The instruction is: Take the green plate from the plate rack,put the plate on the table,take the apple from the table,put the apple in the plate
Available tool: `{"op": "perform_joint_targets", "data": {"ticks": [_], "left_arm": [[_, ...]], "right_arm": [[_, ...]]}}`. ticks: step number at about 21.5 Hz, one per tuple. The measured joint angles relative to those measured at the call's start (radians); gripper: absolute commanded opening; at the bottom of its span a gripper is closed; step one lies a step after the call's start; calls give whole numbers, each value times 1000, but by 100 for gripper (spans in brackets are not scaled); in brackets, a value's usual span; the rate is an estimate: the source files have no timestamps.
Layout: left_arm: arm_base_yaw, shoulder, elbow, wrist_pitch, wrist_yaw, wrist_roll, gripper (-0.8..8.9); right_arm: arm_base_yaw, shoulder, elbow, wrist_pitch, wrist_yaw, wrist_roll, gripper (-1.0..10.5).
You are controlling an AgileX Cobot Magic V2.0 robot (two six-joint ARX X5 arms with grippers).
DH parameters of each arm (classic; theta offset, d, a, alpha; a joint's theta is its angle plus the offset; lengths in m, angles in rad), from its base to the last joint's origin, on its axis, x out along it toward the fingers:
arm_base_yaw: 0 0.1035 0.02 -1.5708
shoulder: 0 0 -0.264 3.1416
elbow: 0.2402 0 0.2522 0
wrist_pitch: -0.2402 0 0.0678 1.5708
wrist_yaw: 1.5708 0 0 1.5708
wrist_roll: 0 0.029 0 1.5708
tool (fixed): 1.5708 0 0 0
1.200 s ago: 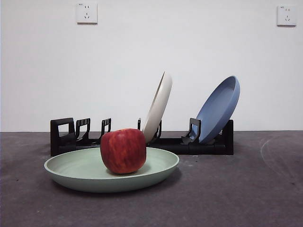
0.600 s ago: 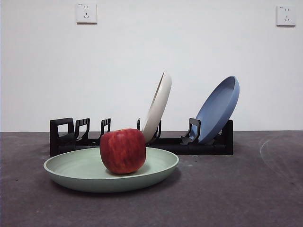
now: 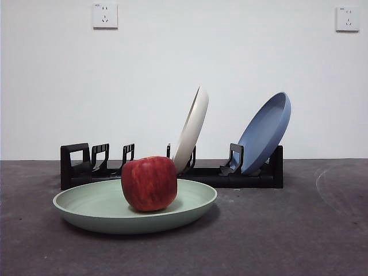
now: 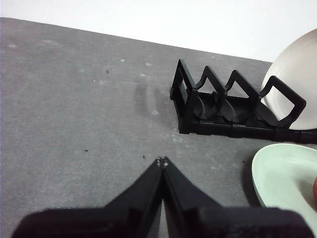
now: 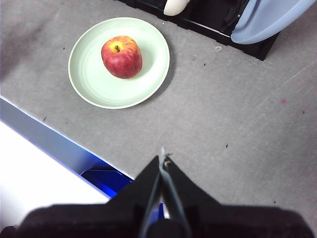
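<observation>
No readable text anywhere; perhaps tiny marks on the wall sockets, too small.

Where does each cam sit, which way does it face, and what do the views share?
Front view: low at table height, looking level at the apple on the green plate before the plate rack; no robot parts.
Left wrist view: above the table, facing the rack's handle end; left gripper, jaws shut.
Right wrist view: high up, looking down on plate and apple; right gripper, jaws shut.
All three show the green plate and the rack.
</observation>
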Motion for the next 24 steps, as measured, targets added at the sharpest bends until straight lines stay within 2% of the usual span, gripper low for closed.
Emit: {"op": "perform_joint_targets", "data": {"ticks": [7,9,11,14,18,24], "left_arm": [[0,27,0,0,0,2,-4],[0,35,0,0,0,2,-4],[0,40,0,0,0,2,-4],[0,42,0,0,0,2,-4],[0,45,0,0,0,2,-3],[0,45,0,0,0,2,-4]], "right_arm": [[0,0,0,1,19,-3,0],[-7,-1,-2,40,84,-39,0],[-56,-9,-29,184,115,-134,0],[-219,-64,-166,497,-6,-297,0],[-535,-189,-489,848,-242,-349,0],[-705,-353,-812,1012,-266,-344,0]]}}
